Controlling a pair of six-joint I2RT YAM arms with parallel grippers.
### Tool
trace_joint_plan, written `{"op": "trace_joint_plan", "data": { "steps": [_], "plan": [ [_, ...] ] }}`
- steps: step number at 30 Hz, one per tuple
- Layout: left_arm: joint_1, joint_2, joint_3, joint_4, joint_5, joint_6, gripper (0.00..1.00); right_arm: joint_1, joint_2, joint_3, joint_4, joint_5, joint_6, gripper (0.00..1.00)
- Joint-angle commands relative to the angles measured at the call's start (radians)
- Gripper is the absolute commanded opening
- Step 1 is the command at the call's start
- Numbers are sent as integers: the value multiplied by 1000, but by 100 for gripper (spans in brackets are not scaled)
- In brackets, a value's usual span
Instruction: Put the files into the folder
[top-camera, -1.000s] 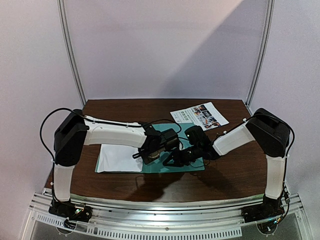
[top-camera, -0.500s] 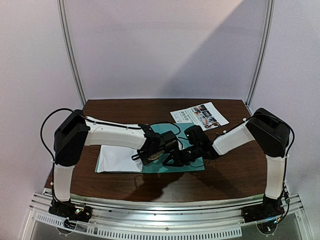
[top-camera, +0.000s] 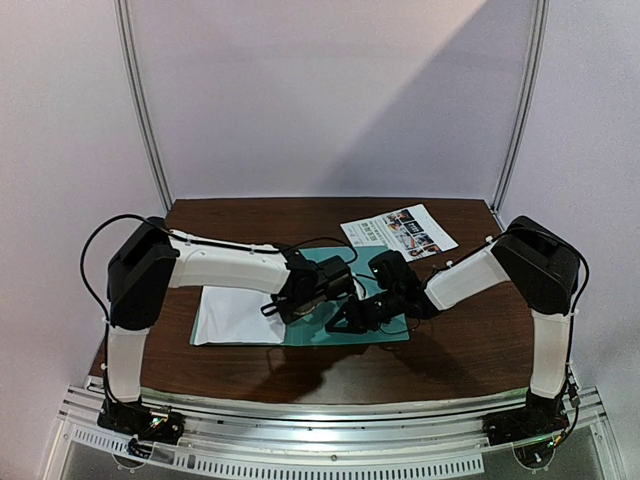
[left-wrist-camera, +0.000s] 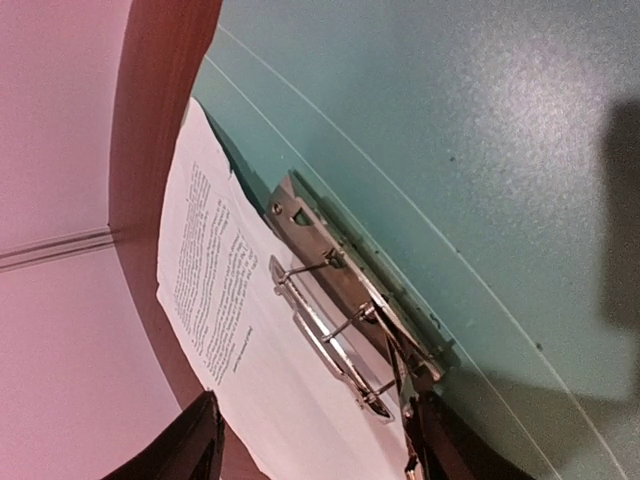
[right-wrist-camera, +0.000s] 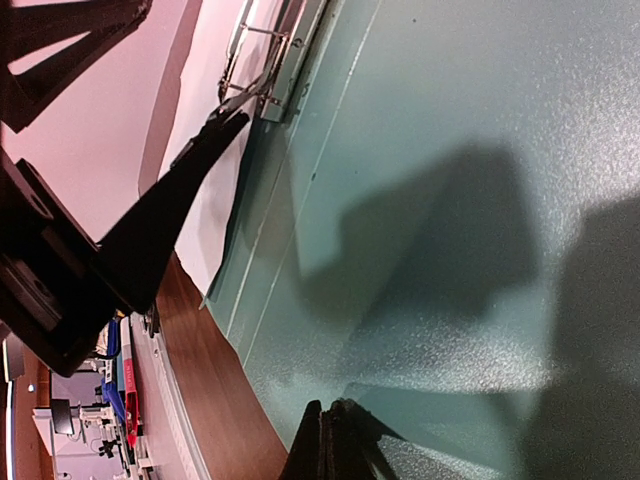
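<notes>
Dark brown wood table (top-camera: 470, 345), near edge curved. Mid-table lies the teal folder (top-camera: 385, 328), flat & open, inside face up, w/ a metal clip (left-wrist-camera: 345, 320) near its middle. Printed white sheet (top-camera: 232, 316) lies flat on the left, its right edge reaching the clip & overlapping the folder there. Colour-photo sheet (top-camera: 400, 230) lies at the far right, skewed, just beyond the folder's far edge; can't tell if they touch.
</notes>
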Motion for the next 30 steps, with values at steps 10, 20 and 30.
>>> {"op": "trace_joint_plan", "data": {
  "steps": [10,20,30],
  "plan": [
    [84,14,133,-9,24,44,65,31,90,-35,-169,69,-12,0],
    [154,44,158,58,93,74,65,32,95,-34,-164,68,-10,0],
    [201,27,213,52,177,42,64,32,90,-32,-163,73,-9,0]
  ]
}}
